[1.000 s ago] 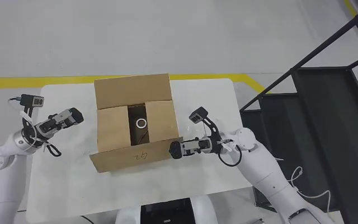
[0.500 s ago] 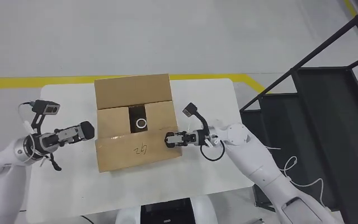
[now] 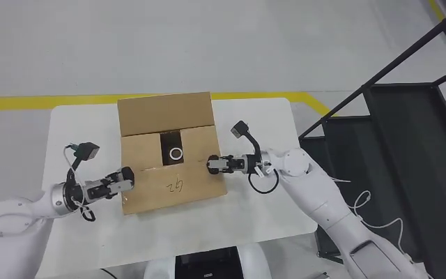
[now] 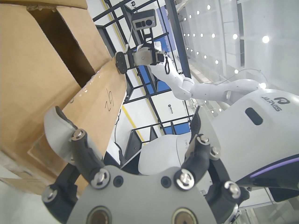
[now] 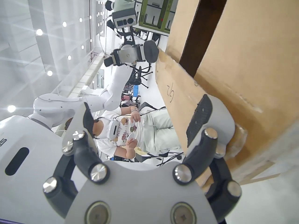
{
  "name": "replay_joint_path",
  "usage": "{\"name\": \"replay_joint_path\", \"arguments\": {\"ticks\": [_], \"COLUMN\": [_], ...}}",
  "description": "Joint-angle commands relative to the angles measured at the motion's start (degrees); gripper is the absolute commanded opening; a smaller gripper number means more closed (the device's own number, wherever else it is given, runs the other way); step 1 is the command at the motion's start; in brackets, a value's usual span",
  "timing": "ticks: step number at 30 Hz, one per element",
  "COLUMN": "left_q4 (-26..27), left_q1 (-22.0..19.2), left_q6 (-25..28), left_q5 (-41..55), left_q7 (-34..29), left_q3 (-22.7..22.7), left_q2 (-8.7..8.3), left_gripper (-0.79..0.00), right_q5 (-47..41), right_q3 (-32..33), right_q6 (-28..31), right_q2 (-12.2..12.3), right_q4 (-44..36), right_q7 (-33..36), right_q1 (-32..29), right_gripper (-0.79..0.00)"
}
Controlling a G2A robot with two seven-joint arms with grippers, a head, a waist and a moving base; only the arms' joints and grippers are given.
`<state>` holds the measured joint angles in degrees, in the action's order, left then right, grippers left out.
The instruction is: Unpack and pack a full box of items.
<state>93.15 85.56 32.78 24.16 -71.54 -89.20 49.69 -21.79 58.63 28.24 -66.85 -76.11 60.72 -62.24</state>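
While both arms sit at the near flap [image 3: 174,185] of the brown cardboard box [image 3: 166,111] on the white table [image 3: 258,202], I see each gripper spread wide, gripping nothing. The left gripper [image 3: 127,177] lays one finger against the flap's left end, the right gripper [image 3: 213,165] one against its right end. Through the dark gap between the side flaps I make out a round ringed top [image 3: 176,153]; the other contents are hidden.
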Motion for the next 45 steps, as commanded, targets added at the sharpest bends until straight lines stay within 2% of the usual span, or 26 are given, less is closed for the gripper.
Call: {"name": "replay_joint_path", "arguments": {"ticks": [1,8,13,18,27,32,39,45], "left_q4": [-0.22,-0.33,0.67,1.71,2.91,2.92,3.0,2.68], "left_q1": [0.3,1.23,2.42,3.66,5.39,5.94,5.9,5.81], "left_q6": [1.32,4.04,4.23,3.7,3.83,4.74,5.56,6.03], "left_q5": [-2.65,-1.97,-0.12,1.92,2.88,3.81,4.73,4.75], "left_q7": [1.34,4.06,4.26,3.72,3.86,4.77,5.59,6.06], "left_q3": [0.88,1.21,0.89,0.53,0.18,-0.14,0.33,1.03], "left_q2": [-0.64,-2.89,-4.42,-5.8,-7.8,-8.58,-9.32,-9.82], "left_gripper": [0.0,0.0,0.0,0.0,0.0,0.0,0.0,0.0], "right_q5": [-0.29,-0.99,3.32,8.51,11.56,9.08,0.99,-4.51], "right_q3": [0.11,2.93,3.21,-0.74,-8.67,-11.27,-12.86,-11.47], "right_q6": [0.17,4.54,8.14,9.28,11.3,11.81,13.01,18.91], "right_q2": [-0.07,-0.11,-0.79,-2.88,-8.05,-10.76,-14.12,-15.15], "right_q4": [0.94,3.8,11.16,21.6,37.85,43.46,48.11,51.24], "right_q7": [-0.02,-3.68,-9.4,-15.96,-22.45,-20.73,-12.65,-7.2], "right_q1": [0.9,4.24,10.04,17.44,27.59,30.74,33.0,34.9], "right_gripper": [0.0,0.0,0.0,0.0,0.0,0.0,0.0,0.0]}}
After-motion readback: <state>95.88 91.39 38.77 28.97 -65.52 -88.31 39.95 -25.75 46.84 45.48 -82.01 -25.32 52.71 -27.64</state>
